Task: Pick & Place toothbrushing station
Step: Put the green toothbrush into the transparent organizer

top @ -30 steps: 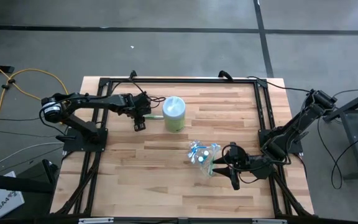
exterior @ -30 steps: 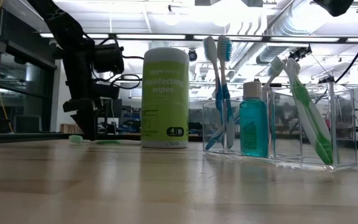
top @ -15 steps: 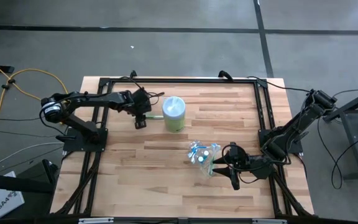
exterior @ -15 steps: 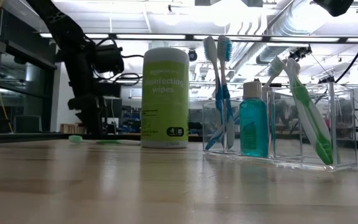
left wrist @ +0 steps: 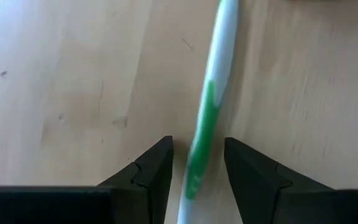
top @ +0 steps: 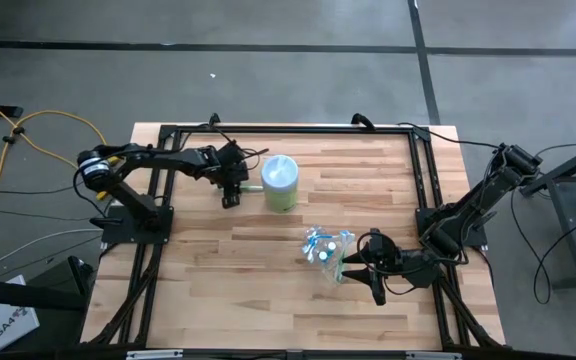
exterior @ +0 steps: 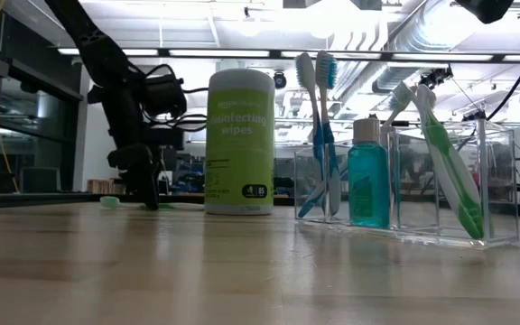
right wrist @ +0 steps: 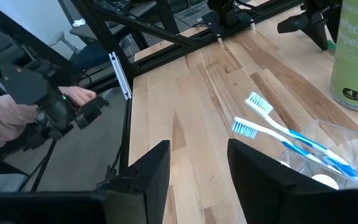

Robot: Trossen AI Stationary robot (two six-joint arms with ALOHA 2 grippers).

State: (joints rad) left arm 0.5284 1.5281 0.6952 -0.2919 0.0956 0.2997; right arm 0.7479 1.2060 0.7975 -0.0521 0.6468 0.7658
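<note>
Your left gripper (top: pixel 231 199) has crept in toward the wipes canister (top: pixel 280 182) over the last second, and now hangs low over the table (top: pixel 268 260); the right gripper (top: pixel 376 283) hasn't budged, parked just beside the clear container (top: pixel 328 250).

Down at table height, the left gripper (exterior: pixel 150 200) nearly touches the wood, with a green-white toothbrush (exterior: pixel 156 206) lying flat at its tips.

Left wrist view tells you everything: jaws parted, nothing held, and the toothbrush (left wrist: pixel 205 118) runs straight out from between them, its long axis lined up with your reach, handle end already in the gap. The left arm is the nearer one.

Right wrist view: jaws parted, empty, blue-white toothbrushes (right wrist: pixel 272 127) ahead in the container (right wrist: pixel 328 149).
</note>
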